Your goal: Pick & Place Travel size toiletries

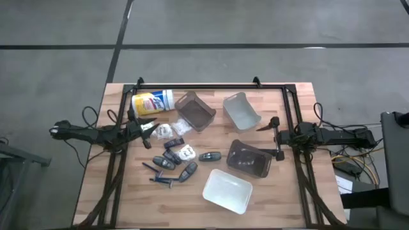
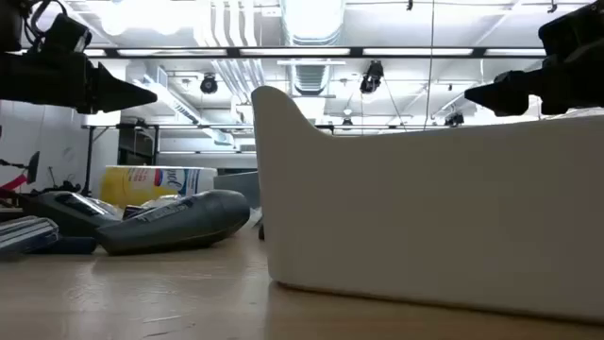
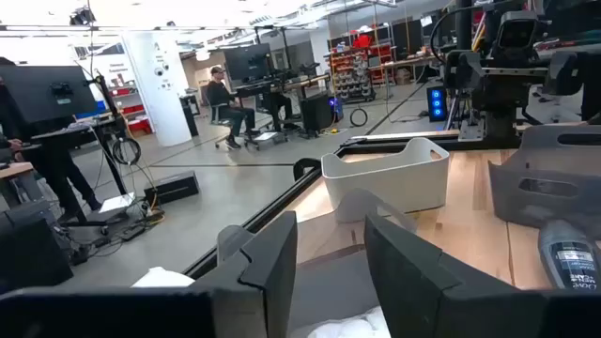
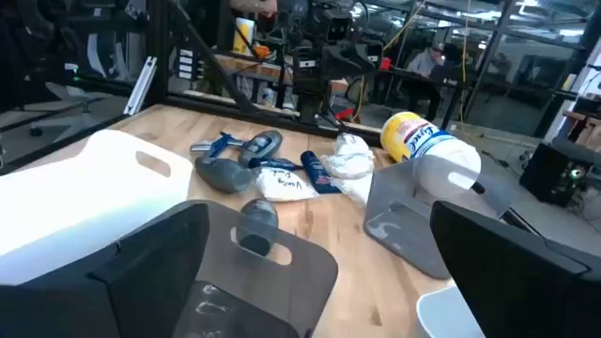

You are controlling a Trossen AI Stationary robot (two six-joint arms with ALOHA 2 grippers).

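While both arms hang above the tabletop point(image 1: 268, 204) edges, nothing is picked yet. Left hand point(image 1: 148, 126) sits at the left side just beside the white canister with yellow label point(image 1: 152, 102), nose toward the toiletry pile. Its fingers point(image 3: 272, 272) stand apart with only air and a white packet's edge below them, so open and empty. Right hand point(image 1: 273, 122) is at the right side, near the smoky bin point(image 1: 248, 159). Fingers point(image 4: 150, 272) are spread wide, holding nothing; the wrist view looks across the bin toward the pile.

Travel size toiletries point(image 1: 172, 156) lie loose on the left-centre of the tabletop: white packets point(image 1: 167, 132) nearest the left hand, dark grey-blue oblong pieces point(image 1: 209, 156) in the middle, thin blue sticks point(image 1: 161, 182) toward the front edge. One grey-blue piece lies on the tabletop beyond the smoky bin in the right wrist view.

Bins ring the pile on its right: the dark bin point(image 1: 195, 110) and a clear bin point(image 1: 241, 110) at the back, the smoky bin at right, a white bin point(image 1: 227, 190) in front. My read: that layout keeps each drop short, with the left arm picking and the right staying clear near the bins. The white packets look like the easiest first grab. The sticks lie flat, so they will likely need a low, square pinch.
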